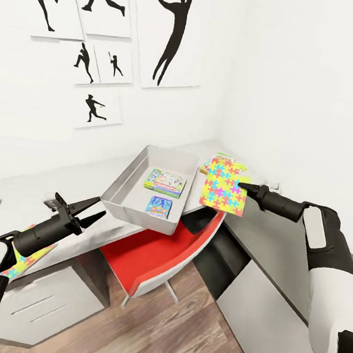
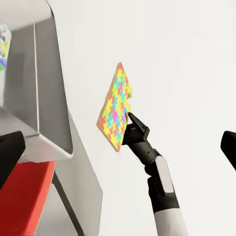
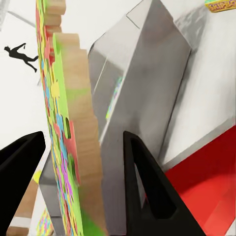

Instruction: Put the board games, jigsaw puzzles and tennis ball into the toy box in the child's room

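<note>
The right gripper (image 1: pixel 244 187) pinches a jigsaw puzzle (image 1: pixel 225 187) by its edge, held upright between the closed fingers (image 3: pixel 147 191), just beside the toy box (image 1: pixel 124 184). The left gripper (image 1: pixel 98 207) hangs spread and empty near the box's other side above the table (image 1: pixel 17 195).

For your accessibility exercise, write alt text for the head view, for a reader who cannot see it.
The right end effector holds a colourful jigsaw puzzle in the air beside the grey toy box, which sits on the pale table and already contains two small boxes. The left end effector is open near the box, above the table.
</note>
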Available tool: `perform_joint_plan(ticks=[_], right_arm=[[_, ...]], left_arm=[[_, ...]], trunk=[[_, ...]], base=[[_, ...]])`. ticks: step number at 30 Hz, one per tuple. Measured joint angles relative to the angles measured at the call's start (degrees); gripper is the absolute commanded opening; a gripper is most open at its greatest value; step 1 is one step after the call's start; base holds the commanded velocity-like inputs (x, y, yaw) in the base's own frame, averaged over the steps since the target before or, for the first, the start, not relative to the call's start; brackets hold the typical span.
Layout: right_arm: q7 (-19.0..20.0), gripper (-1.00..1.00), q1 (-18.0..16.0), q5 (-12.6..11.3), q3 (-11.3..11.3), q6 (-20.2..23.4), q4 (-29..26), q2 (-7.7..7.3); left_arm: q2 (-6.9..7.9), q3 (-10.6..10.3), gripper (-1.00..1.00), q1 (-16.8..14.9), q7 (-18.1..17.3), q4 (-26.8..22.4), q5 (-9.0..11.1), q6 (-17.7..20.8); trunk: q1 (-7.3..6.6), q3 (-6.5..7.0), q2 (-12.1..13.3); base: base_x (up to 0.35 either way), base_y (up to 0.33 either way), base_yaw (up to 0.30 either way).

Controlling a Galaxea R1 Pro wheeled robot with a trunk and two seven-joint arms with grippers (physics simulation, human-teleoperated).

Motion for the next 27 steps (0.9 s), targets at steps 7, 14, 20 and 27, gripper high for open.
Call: perform_joint_plan(ticks=[7, 14, 20, 27], right_arm=[[-0.25, -1.00, -0.52, 0.02, -0.02, -0.01, 0.04, 0.07], [-0.37, -1.00, -1.48, -0.04, -0.17, 0.01, 0.05, 0.03], [-0.54, -1.00, -1.96, 0.05, -0.26, -0.01, 0.06, -0.01], [-0.77, -1.00, -2.15, -0.15, -0.41, 0.03, 0.04, -0.05]], left_arm=[[0.16, 0.01, 1.00, 0.26, 0.00, -0.01, 0.02, -0.04], [0.21, 0.02, 1.00, 0.36, 0.00, -0.02, 0.02, -0.08], [0.21, 0.02, 1.00, 0.38, 0.00, -0.02, 0.02, -0.10], [0.21, 0.01, 1.00, 0.38, 0.00, -0.01, 0.02, -0.08]], trunk=[[0.00, 0.00, 0.00], [0.00, 0.00, 0.00], [0.00, 0.00, 0.00], [0.00, 0.00, 0.00]], base=[[0.000, 0.000, 0.293], [0.000, 0.000, 0.294], [0.000, 0.000, 0.290], [0.013, 0.007, 0.147]])
